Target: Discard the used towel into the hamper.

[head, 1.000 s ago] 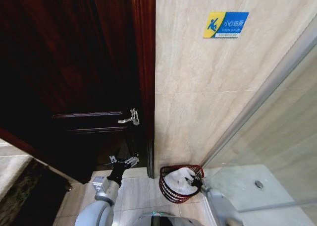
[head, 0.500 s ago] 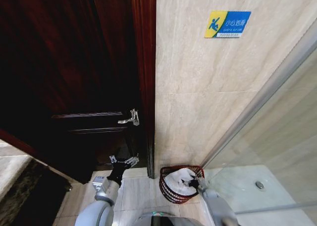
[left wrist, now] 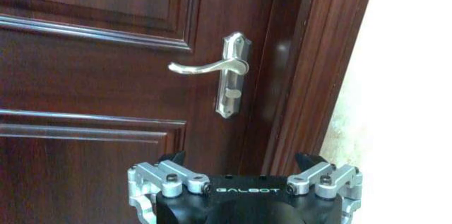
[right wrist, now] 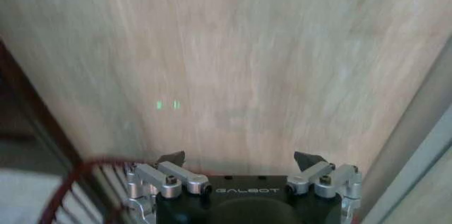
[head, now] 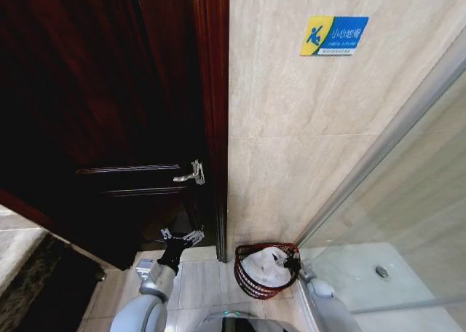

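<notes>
The hamper (head: 251, 279), a small round reddish-brown wire basket, stands on the floor against the tiled wall. The white used towel (head: 261, 266) lies crumpled inside it. My right gripper (head: 290, 261) hovers over the hamper's right rim, open and holding nothing. In the right wrist view that gripper (right wrist: 240, 157) faces the beige wall, with the hamper's red rim (right wrist: 84, 164) and a bit of the floor beside it. Over by the dark door my left gripper (head: 182, 236) is parked, open and holding nothing; in the left wrist view the gripper (left wrist: 242, 159) points at the door.
A dark wooden door (head: 109, 113) with a silver lever handle (left wrist: 211, 66) is on the left, its frame (head: 215, 128) next to the hamper. A glass shower partition (head: 393, 223) closes off the right. A blue-yellow sign (head: 333, 35) hangs on the wall.
My right gripper has lifted a little off the towel and drawn back toward the hamper's right rim. The towel has settled lower in the hamper. The left arm has stayed still.
</notes>
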{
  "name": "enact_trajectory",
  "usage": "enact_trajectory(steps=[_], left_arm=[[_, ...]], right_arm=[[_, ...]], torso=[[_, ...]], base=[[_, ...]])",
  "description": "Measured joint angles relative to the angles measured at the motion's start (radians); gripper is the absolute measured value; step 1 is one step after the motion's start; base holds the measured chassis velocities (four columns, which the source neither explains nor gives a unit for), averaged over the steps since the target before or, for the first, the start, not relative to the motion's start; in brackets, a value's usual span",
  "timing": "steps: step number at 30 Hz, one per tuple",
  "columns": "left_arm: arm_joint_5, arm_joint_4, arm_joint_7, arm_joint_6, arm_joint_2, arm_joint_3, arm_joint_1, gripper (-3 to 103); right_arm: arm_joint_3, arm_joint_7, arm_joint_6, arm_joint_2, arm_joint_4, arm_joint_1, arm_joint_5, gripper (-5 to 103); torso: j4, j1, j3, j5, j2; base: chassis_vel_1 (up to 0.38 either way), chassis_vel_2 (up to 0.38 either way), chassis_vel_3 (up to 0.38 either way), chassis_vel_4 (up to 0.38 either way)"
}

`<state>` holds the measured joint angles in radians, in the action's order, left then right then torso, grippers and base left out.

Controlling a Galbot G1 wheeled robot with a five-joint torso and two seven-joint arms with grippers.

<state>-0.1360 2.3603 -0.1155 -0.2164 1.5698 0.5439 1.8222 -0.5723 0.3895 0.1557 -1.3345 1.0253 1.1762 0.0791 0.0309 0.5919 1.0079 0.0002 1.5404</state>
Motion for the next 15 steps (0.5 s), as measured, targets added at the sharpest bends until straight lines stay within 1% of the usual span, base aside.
enact_trajectory(steps=[1,2,4,5,7,8,9,10,11,13,14,15], left_arm=[[0.000,0.000,0.000,0.000,0.000,0.000,0.000,100],[0.000,0.000,0.000,0.000,0.000,0.000,0.000,100],[0.000,0.000,0.000,0.000,0.000,0.000,0.000,100],[0.000,0.000,0.000,0.000,0.000,0.000,0.000,100],[0.000,0.000,0.000,0.000,0.000,0.000,0.000,100],[0.000,0.000,0.000,0.000,0.000,0.000,0.000,100],[0.000,0.000,0.000,0.000,0.000,0.000,0.000,100],[0.000,0.000,0.000,0.000,0.000,0.000,0.000,100],[0.000,0.000,0.000,0.000,0.000,0.000,0.000,100],[0.000,0.000,0.000,0.000,0.000,0.000,0.000,100],[0.000,0.000,0.000,0.000,0.000,0.000,0.000,100],[0.000,0.000,0.000,0.000,0.000,0.000,0.000,100]], right_arm=[[0.000,0.000,0.000,0.000,0.000,0.000,0.000,100],[-0.005,-0.003,-0.009,0.001,0.050,0.026,0.025,100],[-0.008,-0.002,-0.034,0.017,0.180,0.104,0.112,100],[-0.008,-0.002,-0.034,0.017,0.180,0.104,0.112,100],[-0.018,-0.002,-0.043,0.031,0.291,0.172,0.178,100],[-0.018,-0.002,-0.043,0.031,0.291,0.172,0.178,100],[-0.037,-0.003,-0.044,0.035,0.400,0.231,0.211,100],[-0.047,-0.007,-0.042,0.035,0.459,0.261,0.221,100],[-0.047,-0.007,-0.042,0.035,0.459,0.261,0.221,100],[-0.075,-0.027,-0.035,0.025,0.626,0.340,0.239,100],[-0.075,-0.027,-0.035,0.025,0.626,0.340,0.239,100],[-0.087,-0.038,-0.038,0.018,0.690,0.368,0.248,100]], torso=[[0.0000,0.000,0.000,0.0000,0.000],[0.0000,0.000,0.000,-0.0002,0.000],[0.0001,0.000,0.000,-0.0002,0.000],[0.0001,0.000,0.000,-0.0002,0.000],[-0.0002,0.000,0.000,-0.0005,0.000],[-0.0002,0.000,0.000,-0.0005,0.000],[-0.0002,0.000,0.000,-0.0001,0.000],[-0.0002,0.000,0.000,-0.0005,0.000],[-0.0002,0.000,0.000,-0.0005,0.000],[-0.0001,0.000,0.000,-0.0002,0.000],[-0.0001,0.000,0.000,-0.0002,0.000],[-0.0001,0.000,0.000,-0.0001,0.000]], base=[[0.000,0.000,0.000,0.000],[0.000,0.000,0.000,0.000],[0.000,0.000,0.000,0.000],[0.000,0.000,0.000,0.000],[0.000,0.000,0.000,0.000],[0.000,0.000,0.000,0.000],[0.000,0.000,0.000,0.000],[0.000,0.000,0.000,0.000],[0.000,0.000,0.000,0.000],[0.000,0.000,0.000,0.000],[0.000,0.000,0.000,0.000],[0.000,0.000,0.000,0.000]])
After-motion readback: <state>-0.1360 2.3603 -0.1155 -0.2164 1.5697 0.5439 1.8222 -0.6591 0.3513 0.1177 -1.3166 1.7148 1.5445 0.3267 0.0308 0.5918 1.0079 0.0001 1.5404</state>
